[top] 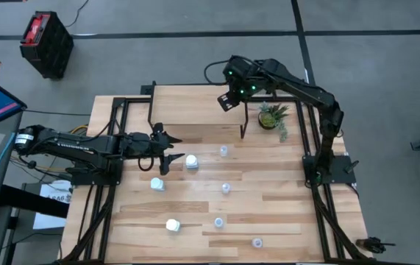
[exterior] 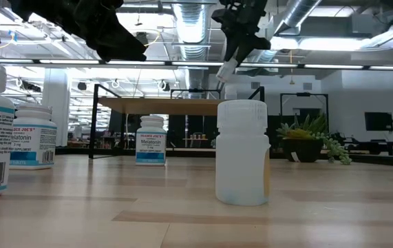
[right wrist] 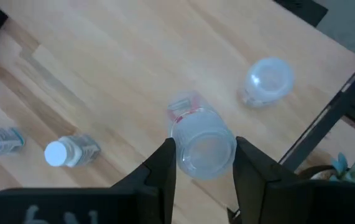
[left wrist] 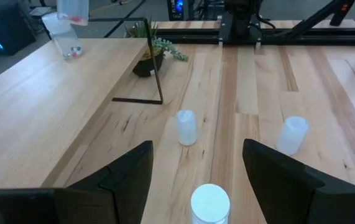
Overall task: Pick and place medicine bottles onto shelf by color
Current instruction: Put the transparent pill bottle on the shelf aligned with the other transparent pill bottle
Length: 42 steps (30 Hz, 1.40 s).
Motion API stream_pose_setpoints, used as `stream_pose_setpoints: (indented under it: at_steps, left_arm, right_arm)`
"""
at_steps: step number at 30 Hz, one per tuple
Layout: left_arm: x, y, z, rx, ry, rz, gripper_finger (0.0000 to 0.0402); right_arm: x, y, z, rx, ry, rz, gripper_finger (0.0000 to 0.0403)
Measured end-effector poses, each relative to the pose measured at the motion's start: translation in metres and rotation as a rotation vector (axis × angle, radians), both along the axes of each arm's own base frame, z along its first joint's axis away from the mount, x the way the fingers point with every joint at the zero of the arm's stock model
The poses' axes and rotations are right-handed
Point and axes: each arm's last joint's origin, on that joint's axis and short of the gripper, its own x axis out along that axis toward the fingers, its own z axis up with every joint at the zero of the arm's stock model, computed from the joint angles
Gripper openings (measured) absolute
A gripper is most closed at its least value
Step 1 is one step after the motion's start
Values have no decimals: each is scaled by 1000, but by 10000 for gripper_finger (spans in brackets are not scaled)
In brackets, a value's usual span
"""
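1. The slatted table [top: 283,213] carries most of the work left to do. Seven bottles stand loose on it, all well apart from the right gripper and spread out ahead of the left one.
2. The shelf [top: 187,103] lies directly beneath the right gripper [top: 226,101]. Its top holds one translucent bottle [right wrist: 267,78], just beside that gripper. No white bottle shows on it. A small potted plant [top: 274,116] sits off the shelf's end, near the right gripper.
3. The right gripper's fingers are clamped on a second translucent bottle [right wrist: 203,146], held above the shelf top and not yet set down.
4. The left gripper [top: 171,154] hovers high over the table with its fingers spread and nothing between them. It is lined up on the nearest white bottle [top: 192,161], which stands just in front of the fingertips.
5. Two more white bottles [top: 157,184] [top: 173,225] stand off to that gripper's side.
6. Four translucent bottles [top: 223,151] [top: 226,188] [top: 219,221] [top: 257,241] wait farther ahead.
7. My judgement is that the task is at an early stage, with one bottle placed, one about to be placed and seven left.
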Motion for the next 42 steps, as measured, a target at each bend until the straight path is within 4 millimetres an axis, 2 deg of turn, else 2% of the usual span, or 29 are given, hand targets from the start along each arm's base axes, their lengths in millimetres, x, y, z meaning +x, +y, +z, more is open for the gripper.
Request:
stream_pose_setpoints:
  at_steps: [6, 10, 19, 21, 26, 28, 30, 33, 36, 39, 42]
  left_arm:
    - [0, 0, 1, 0, -12, 0, 238]
    - [0, 0, 1, 0, -12, 0, 238]
    - [0, 0, 1, -1, -12, -1, 238]
    - [0, 0, 1, -1, -12, 0, 238]
    - [1, 0, 2, -1, -21, -1, 238]
    - [1, 0, 3, 2, -28, 0, 238]
    - [1, 0, 3, 11, -30, -3, 238]
    - [1, 0, 3, 16, -27, -5, 238]
    - [1, 0, 2, 17, -19, -5, 238]
    - [1, 0, 2, 17, -14, -5, 238]
    - [0, 0, 1, 6, -6, -9, 238]
  right_arm:
    - [-5, 2, -4, 5, 79, -17, 127]
    - [-4, 4, -17, 8, 136, -43, 127]
    - [20, 17, -8, -37, -58, 24, 127]
    - [21, 16, -9, -38, -63, 22, 127]
    - [47, 11, -29, -5, -46, 62, 127]
    - [59, 7, -29, 5, -52, 118, 127]
    - [60, 3, -25, 25, -14, 141, 127]
    - [57, 1, -21, 23, 11, 155, 127]
    - [37, 5, -16, 63, 80, 141, 127]
    - [16, 6, -12, 48, 214, 33, 129]
    - [9, 0, -12, 44, 245, -19, 130]
